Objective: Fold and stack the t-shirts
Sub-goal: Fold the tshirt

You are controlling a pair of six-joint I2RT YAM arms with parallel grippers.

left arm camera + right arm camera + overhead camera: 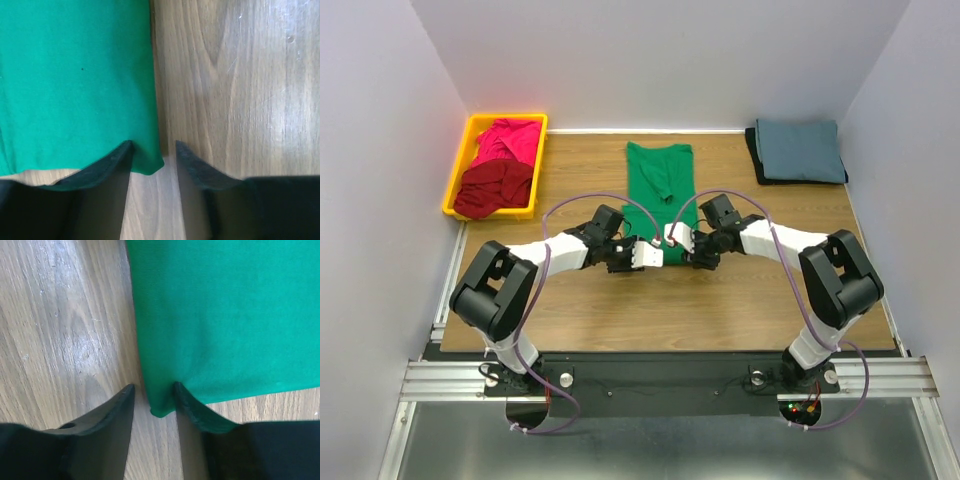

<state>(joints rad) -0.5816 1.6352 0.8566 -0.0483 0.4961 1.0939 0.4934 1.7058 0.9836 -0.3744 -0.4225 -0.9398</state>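
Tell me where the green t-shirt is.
In the top view the green t-shirt lies mid-table, between the yellow bin on its left and the folded blue-grey shirt at far right.

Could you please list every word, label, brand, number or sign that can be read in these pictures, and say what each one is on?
There is no readable text in any view.
The green shirt shows no print or tag.
The yellow bin, the folded grey shirt and the table carry no lettering or marks.
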